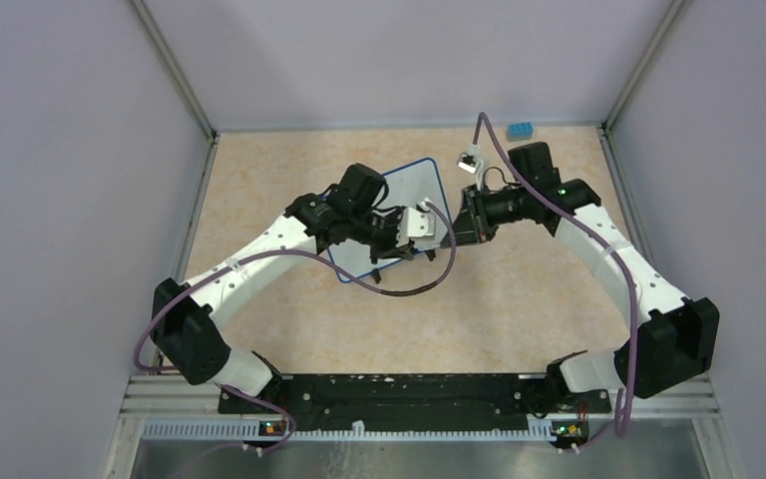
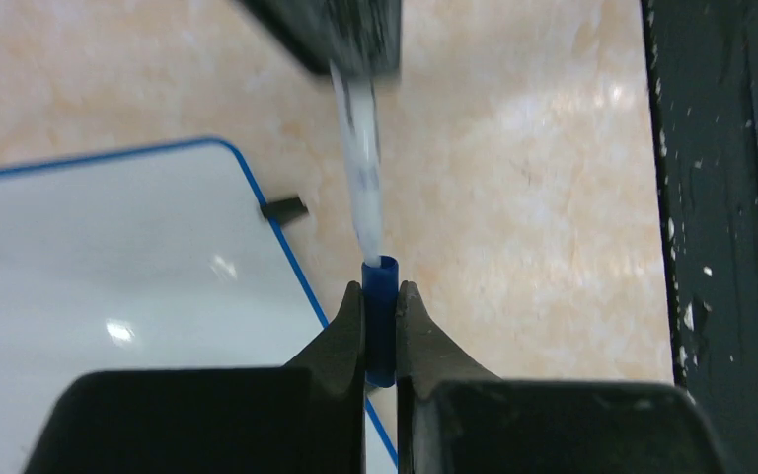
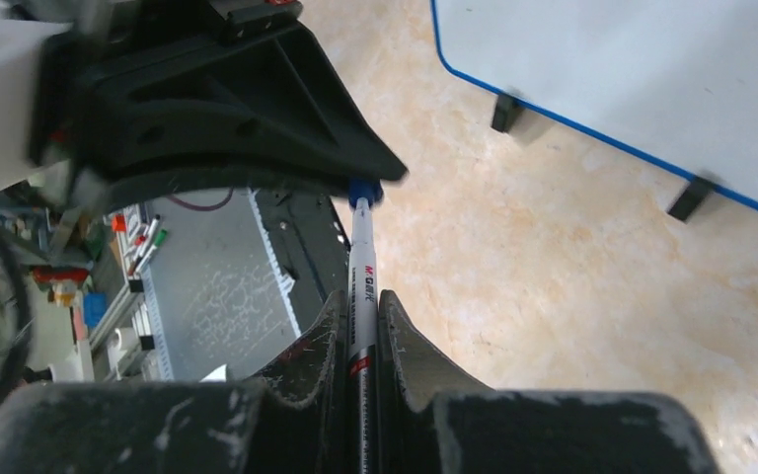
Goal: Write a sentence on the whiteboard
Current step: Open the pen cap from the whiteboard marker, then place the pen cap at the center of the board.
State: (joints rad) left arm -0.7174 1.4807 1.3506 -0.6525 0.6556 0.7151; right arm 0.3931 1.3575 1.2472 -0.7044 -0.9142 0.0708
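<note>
The whiteboard point(image 1: 414, 185) lies mid-table, blue-framed; its visible surface is blank and no sentence shows. It also shows in the left wrist view point(image 2: 109, 257) and the right wrist view point(image 3: 651, 79), with a black foot point(image 3: 505, 112). A white marker point(image 3: 362, 267) hangs in the air between both grippers, just right of the board. My left gripper point(image 2: 381, 296) is shut on its blue cap point(image 2: 381, 326). My right gripper point(image 3: 360, 301) is shut on the white barrel. In the top view the left gripper point(image 1: 427, 239) and right gripper point(image 1: 456, 236) meet tip to tip.
A small blue block point(image 1: 520, 130) sits at the back right by the wall. Walls close the table on three sides. A dark rail point(image 2: 720, 197) runs along the near edge. A purple cable point(image 1: 399, 289) sags below the left wrist.
</note>
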